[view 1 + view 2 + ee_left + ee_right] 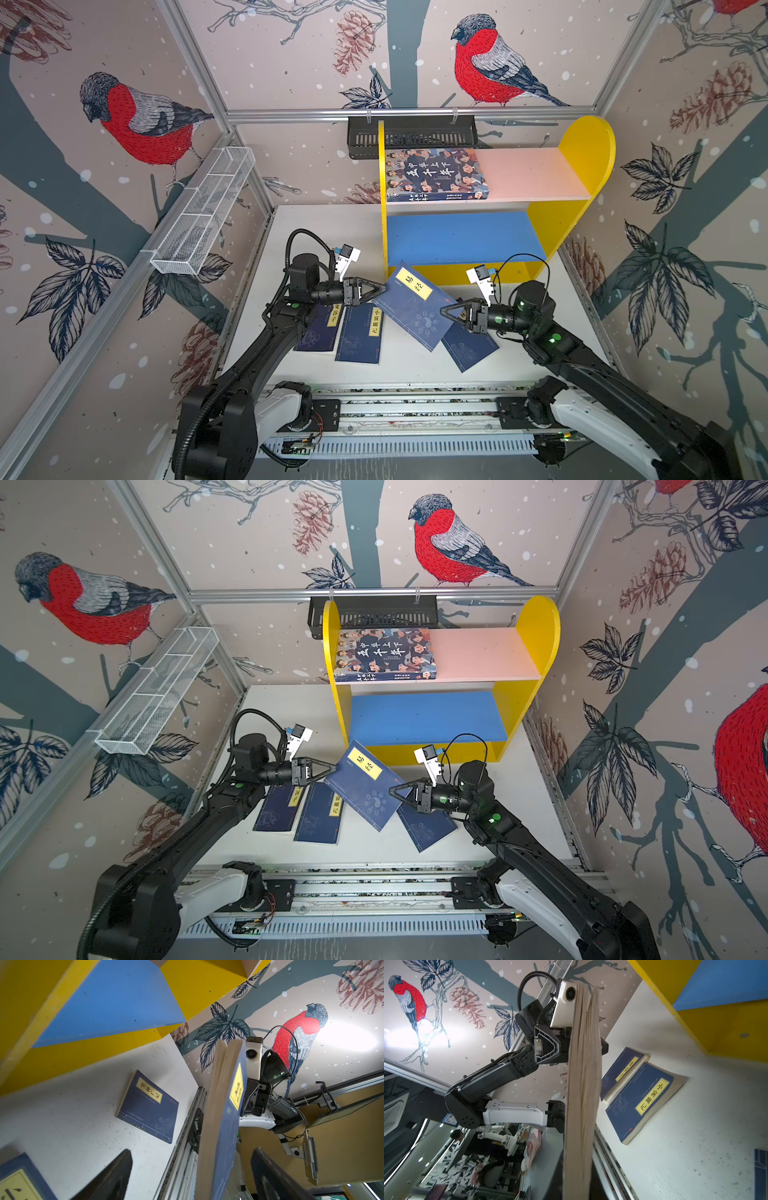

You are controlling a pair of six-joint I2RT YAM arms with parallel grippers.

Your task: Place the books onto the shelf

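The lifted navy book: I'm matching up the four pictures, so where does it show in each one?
Top view: lifted navy book at centre, tilted, in front of the blue shelf board.
Top view: centre again, same tilt.
Left wrist view: close up and edge-on, pages and yellow label showing.
Right wrist view: close up, edge-on, only the page block.
Shared landmark: the blue shelf board.
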